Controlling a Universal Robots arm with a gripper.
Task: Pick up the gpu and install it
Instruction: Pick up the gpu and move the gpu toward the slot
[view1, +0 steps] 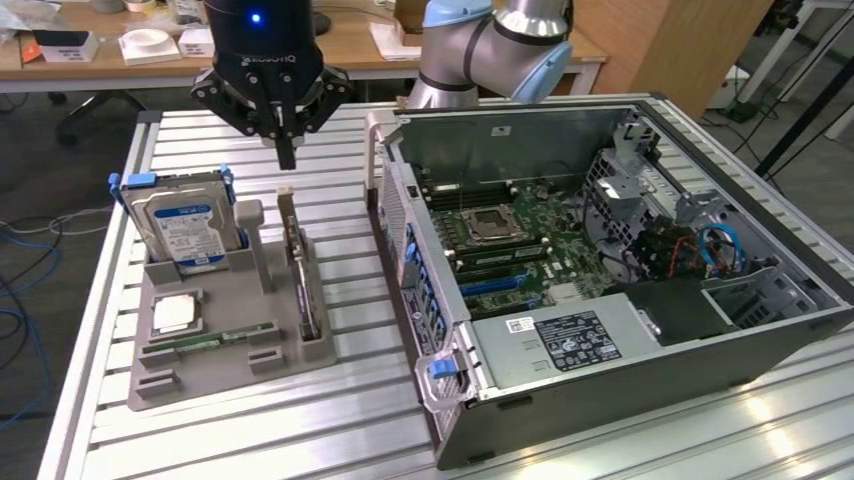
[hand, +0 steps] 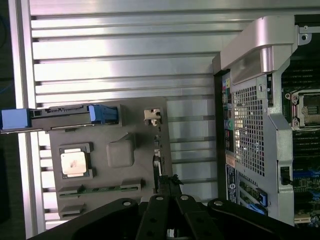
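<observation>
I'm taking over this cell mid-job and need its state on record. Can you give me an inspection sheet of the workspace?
Surface: slatted aluminium table bearing a grey parts holder and an open computer case.
Job's things: gpu stands on edge in the holder, not gripped; motherboard lies exposed in the case.
Clutter: hard drive upright, processor and memory stick, all in the holder.
Grippers: pincer shut, empty, hovering over the gpu.
Cables: blue and red wires inside the case; blue cable on the floor.
Surroundings: desks with small white items behind.
</observation>
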